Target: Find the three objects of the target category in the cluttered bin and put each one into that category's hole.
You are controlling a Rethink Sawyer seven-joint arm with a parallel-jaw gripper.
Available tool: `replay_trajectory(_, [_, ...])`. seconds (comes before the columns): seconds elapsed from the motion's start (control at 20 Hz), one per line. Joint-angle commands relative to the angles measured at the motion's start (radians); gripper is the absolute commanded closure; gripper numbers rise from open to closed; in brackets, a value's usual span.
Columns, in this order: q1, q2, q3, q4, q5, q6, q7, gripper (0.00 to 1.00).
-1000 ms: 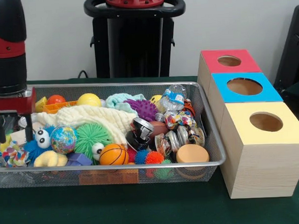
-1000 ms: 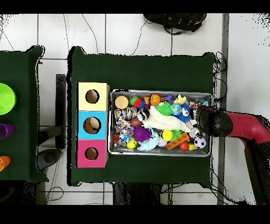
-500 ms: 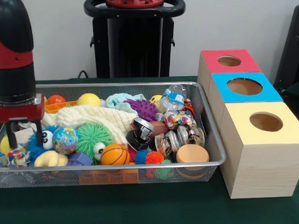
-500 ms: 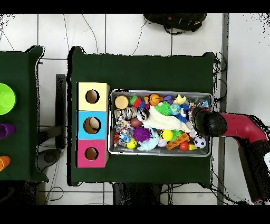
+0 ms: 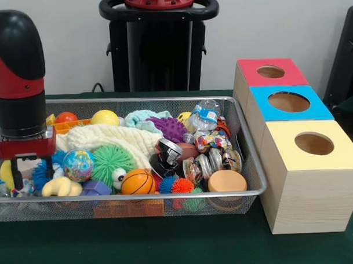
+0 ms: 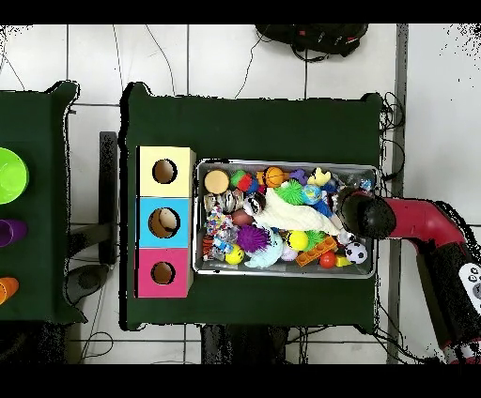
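Fingers (image 5: pixel 16 172) of the gripper (image 5: pixel 33 172) dip into the bin (image 5: pixel 247 164) beside the globe ball (image 5: pixel 78 165), spread open and holding nothing; I advise confirming a grasp before lifting.

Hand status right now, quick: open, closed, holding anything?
Hand: down among the toys at the end of the silver wire-mesh bin, beside the globe-patterned ball; open and holding nothing.

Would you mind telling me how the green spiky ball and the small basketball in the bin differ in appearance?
The green spiky ball is bright green, fuzzy with soft spikes, and larger. The small basketball is orange, smooth with black seam lines, and lies nearer the bin's front rim. Both are round toys and lie side by side.
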Motion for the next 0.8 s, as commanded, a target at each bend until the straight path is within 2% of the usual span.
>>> replay_trajectory(0.05, [-0.003, 0.186, 0.008, -0.044, -0.106, -0.050, -0.267, 0.00])
replay_trajectory(0.25, [-0.018, 0.180, 0.006, -0.037, -0.103, -0.048, -0.284, 0.00])
replay_trajectory(0.6, [0.005, 0.120, 0.000, -0.018, -0.082, -0.017, -0.256, 0.00])
replay_trajectory(0.8, [0.011, 0.128, 0.014, -0.046, -0.069, 0.000, -0.269, 0.00])
